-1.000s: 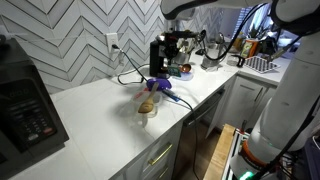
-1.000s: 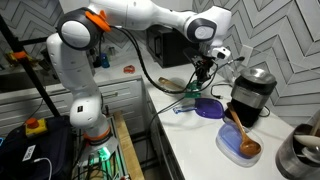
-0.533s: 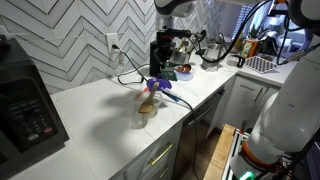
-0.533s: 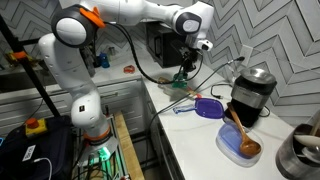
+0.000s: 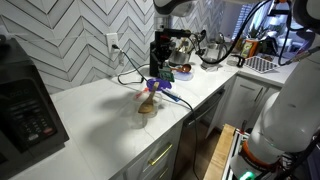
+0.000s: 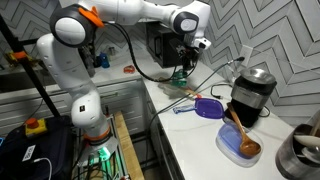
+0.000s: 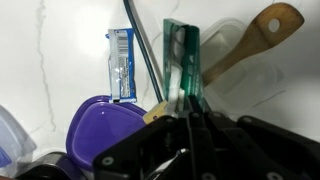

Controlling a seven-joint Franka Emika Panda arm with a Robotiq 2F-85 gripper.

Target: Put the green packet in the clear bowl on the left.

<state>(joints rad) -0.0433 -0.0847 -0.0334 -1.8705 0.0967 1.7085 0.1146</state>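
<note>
The fingers [image 7: 186, 112] were clamped on the green packet [image 7: 182, 55], held edge-on, long axis straight out from the tips. The clear bowl [image 5: 141, 116] sat to their left, nearer, on the counter [image 5: 90, 110].

A kitchen: a white tabletop [image 5: 95, 115] over cabinet drawers [image 5: 160, 155], a herringbone tile backsplash [image 5: 70, 30] with a wall outlet [image 5: 113, 42], a black microwave [image 5: 25, 105] and a coffee maker [image 6: 252, 92].

The flat green packet [image 7: 182, 60] hangs upright, edge-on; the clear bowl [image 6: 228, 150] sits upright nearby.
</note>
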